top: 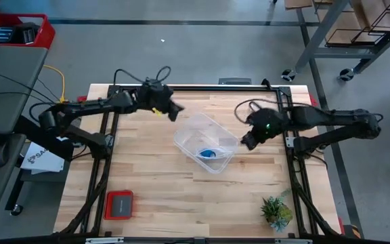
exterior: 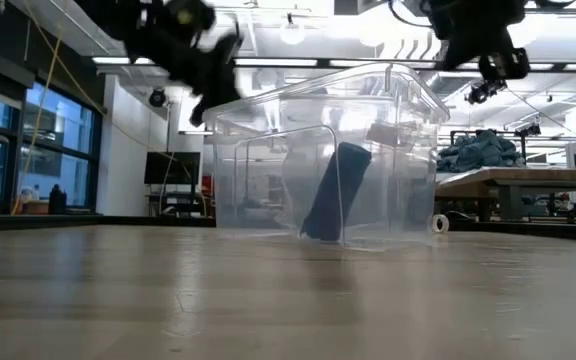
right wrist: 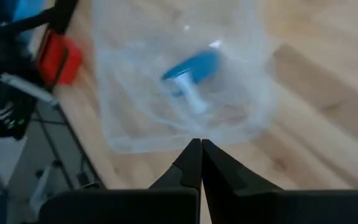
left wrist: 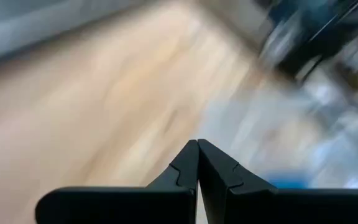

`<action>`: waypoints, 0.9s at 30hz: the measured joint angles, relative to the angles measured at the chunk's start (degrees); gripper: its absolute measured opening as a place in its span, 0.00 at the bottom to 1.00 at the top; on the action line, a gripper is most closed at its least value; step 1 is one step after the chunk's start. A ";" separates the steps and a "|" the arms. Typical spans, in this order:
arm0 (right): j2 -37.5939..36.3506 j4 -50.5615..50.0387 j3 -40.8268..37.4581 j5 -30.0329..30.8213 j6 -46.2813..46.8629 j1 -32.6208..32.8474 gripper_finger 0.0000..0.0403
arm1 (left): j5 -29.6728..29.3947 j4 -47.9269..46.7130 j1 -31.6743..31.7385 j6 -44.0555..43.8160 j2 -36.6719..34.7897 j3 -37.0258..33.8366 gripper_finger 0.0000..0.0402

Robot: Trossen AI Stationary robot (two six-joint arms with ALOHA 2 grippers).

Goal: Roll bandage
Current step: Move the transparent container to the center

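The bandage (top: 210,152) is a compact bright blue roll inside the clear plastic tub (top: 189,129) at mid-table. In the low view the bandage (exterior: 335,192) leans tilted inside the tub, its lower end on the tub's floor. It also shows in the right wrist view (right wrist: 191,66). My left gripper (top: 176,110) is shut and empty, in the air just beyond the tub's far left corner. My right gripper (top: 246,143) is shut and empty, in the air just right of the tub.
A red and black flat box (top: 119,205) lies near the table's front left. A small green plant (top: 276,211) stands at the front right. Bare wood lies in front of the tub.
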 joint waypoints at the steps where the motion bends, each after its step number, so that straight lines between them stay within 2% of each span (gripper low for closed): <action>1: 1.23 1.40 0.00 -0.01 0.76 1.15 0.00 | 1.20 -5.37 1.12 0.68 0.14 -0.06 0.00; 4: 4.98 -0.23 -0.04 0.24 2.60 4.38 0.00 | 3.14 -16.74 2.45 3.41 1.11 -0.11 0.00; 7: 8.44 -3.14 -0.07 0.42 4.10 7.00 0.00 | 3.18 -21.04 1.78 4.56 2.54 -0.11 0.00; 10: 11.56 -1.68 -0.07 1.28 5.17 9.14 0.00 | 3.48 -19.71 -0.32 3.88 3.61 -0.11 0.00; 14: 14.21 0.10 -0.07 3.72 5.38 9.79 0.00 | 6.90 -16.01 -4.52 1.45 4.70 -0.11 0.00; 27: 15.13 -1.32 -0.07 8.87 -0.05 4.99 0.00 | 7.24 -16.23 -19.16 -7.24 4.96 -0.11 0.00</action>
